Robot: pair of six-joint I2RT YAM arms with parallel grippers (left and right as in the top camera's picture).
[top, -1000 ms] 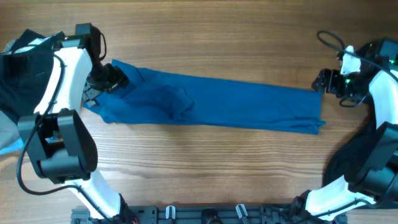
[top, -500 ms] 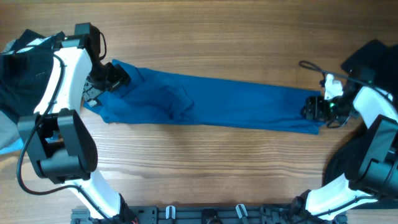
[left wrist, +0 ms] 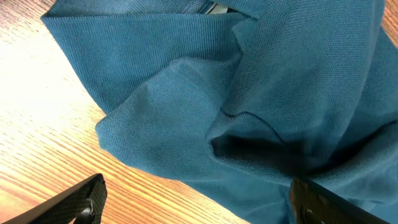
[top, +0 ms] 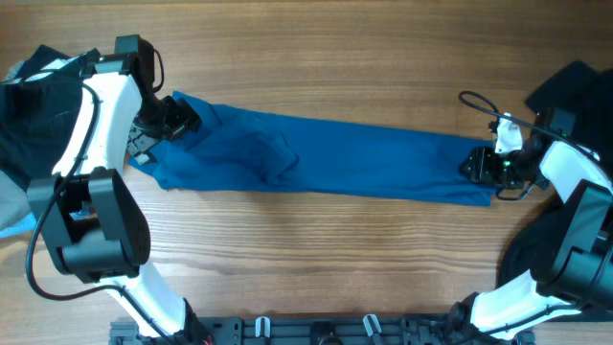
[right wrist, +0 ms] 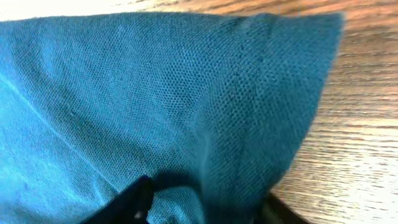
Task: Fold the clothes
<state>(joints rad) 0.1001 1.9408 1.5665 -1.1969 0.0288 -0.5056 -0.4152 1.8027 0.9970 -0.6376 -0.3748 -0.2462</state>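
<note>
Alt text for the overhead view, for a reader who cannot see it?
A royal-blue shirt, folded into a long band, lies across a wooden table. The left gripper is at its left end and the right gripper at its right end; black garments lie at both sides.

A wide band of bare tabletop (top: 316, 48) runs along the far side of the blue shirt (top: 335, 158). Another runs along its near side, and both are open to a pass from either end. The shirt's left end is crowded by the left arm (top: 91, 125) and the left gripper (top: 177, 120), with black clothes (top: 24, 115) piled just beyond. At the right end the right gripper (top: 482, 165) sits over the hem. A looped cable (top: 476, 99) lies just behind it, and more black cloth (top: 579, 86) fills the corner.
</note>
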